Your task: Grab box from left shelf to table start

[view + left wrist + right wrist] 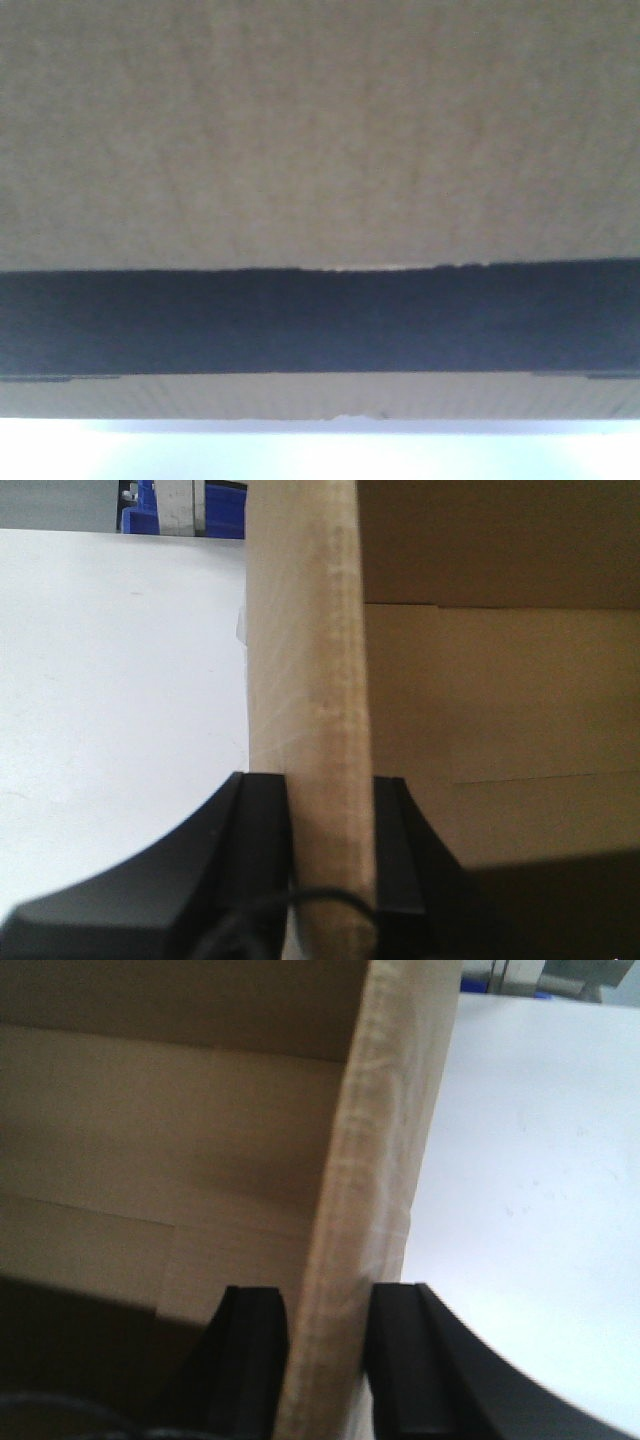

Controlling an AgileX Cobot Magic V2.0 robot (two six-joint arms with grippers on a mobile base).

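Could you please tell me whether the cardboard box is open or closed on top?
Open: both wrist views look down into the cardboard box, and each gripper, left and right, straddles an upright wall edge.

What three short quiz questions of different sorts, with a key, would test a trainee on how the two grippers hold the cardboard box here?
1. True or false: the left gripper has one finger on each side of a wall of the box.
2. Multiple choice: in the right wrist view, the surface beside the box is (A) a steel rail, (B) the pale table, (C) a blue bin.
3. Fill in: in the front view, a ___ band crosses the box below its brown upper face.

Key
1. True. The right gripper clamps its own wall in the same way.
2. B.
3. Black: the printed panel.
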